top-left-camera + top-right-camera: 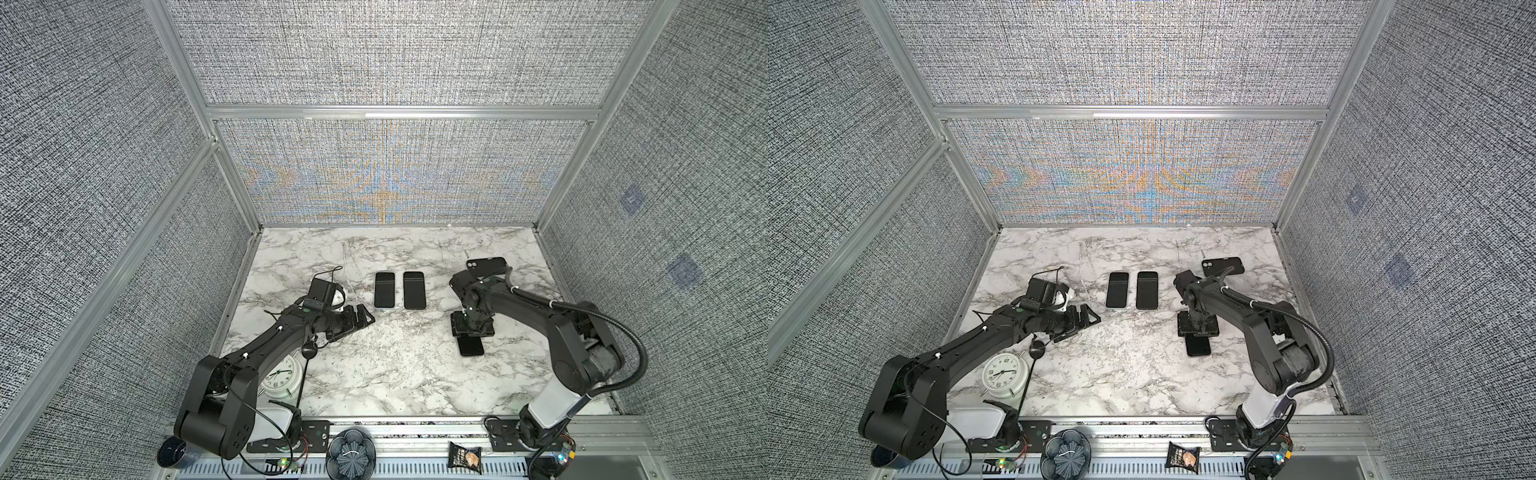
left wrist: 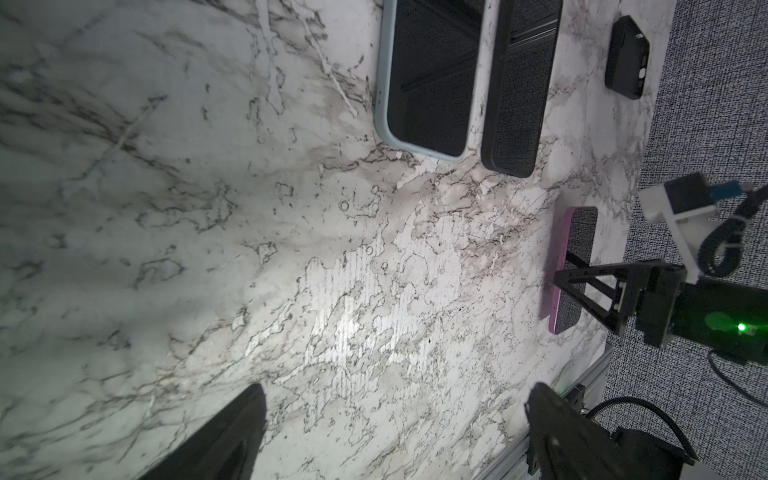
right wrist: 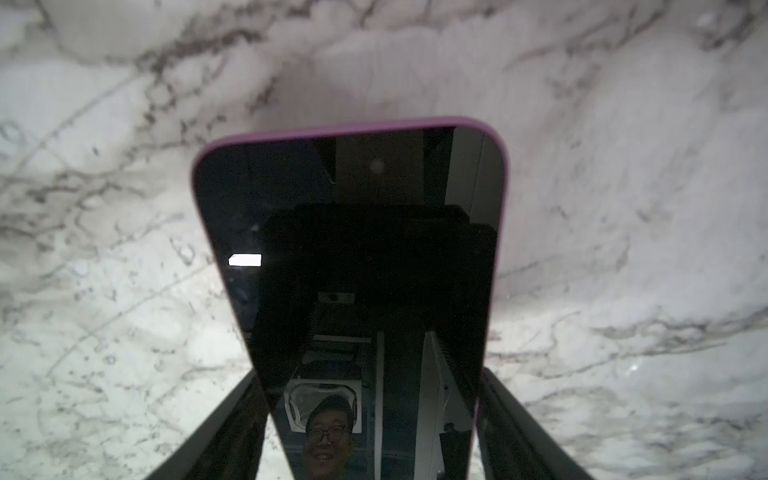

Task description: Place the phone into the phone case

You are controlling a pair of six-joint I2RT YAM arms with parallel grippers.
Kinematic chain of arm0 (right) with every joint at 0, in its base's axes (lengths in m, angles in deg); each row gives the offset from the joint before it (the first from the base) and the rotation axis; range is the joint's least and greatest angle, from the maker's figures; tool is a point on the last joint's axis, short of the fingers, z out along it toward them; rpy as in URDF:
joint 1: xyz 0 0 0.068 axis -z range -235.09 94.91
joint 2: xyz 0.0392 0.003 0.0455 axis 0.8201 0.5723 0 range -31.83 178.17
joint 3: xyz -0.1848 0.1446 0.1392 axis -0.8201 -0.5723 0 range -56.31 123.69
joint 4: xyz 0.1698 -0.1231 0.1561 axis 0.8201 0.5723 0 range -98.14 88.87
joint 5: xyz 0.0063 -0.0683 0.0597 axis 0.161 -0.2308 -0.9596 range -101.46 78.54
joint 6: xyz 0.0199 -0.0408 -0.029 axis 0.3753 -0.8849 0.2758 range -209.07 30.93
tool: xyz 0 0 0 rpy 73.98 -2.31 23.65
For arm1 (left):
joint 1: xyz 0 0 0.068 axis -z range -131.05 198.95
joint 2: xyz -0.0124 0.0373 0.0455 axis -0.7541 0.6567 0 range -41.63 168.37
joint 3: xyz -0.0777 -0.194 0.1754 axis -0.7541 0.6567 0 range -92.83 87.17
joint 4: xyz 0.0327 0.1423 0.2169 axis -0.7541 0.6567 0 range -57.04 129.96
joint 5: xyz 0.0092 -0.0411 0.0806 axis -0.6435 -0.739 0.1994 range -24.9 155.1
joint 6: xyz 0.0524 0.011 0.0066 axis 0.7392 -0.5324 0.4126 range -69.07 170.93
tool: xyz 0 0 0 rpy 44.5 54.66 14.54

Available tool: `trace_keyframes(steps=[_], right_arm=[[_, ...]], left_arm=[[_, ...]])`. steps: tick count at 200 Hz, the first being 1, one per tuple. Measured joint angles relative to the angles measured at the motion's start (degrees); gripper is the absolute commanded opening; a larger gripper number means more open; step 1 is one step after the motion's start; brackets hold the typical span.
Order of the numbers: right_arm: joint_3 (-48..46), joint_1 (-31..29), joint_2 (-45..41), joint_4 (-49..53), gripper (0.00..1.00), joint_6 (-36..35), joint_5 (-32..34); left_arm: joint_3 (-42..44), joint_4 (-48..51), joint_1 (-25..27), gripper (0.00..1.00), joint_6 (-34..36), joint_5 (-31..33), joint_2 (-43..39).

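Currently left gripper hangs spread and empty, well left of the purple phone, likely on standby to steady the case. Two cased phones lie flat between it and that phone, untouched. Right gripper points straight down over the purple phone, pinching its long edges for a lift. Empty black phone case lies beyond the phone, near it.

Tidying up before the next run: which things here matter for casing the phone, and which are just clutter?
Job: purple-edged phone, empty black case.
Clutter: pale-edged phone, black phone beside it, clock, snack bag, bowl.
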Motion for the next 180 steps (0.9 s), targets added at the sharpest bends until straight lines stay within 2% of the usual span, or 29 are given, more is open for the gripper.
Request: trace_keyframes(steps=[50,114,180], right_arm=[[-7.98,-5.16,-7.13,0.22,0.66,7.04,0.55],[-10.36,-8.04,-7.96,-0.57,0.71,10.19,0.59],[-11.50,-8.37,-8.33,-1.99,0.86,10.54,0.98]], left_arm=[[-0.22,-0.02,0.02,0.99,0.00,-0.11,-0.55],[-0.46,0.44,0.17,0.99,-0.24,-0.11,-0.98],[-1.60,0.42,0.22,0.99,-0.17,-0.11,0.13]])
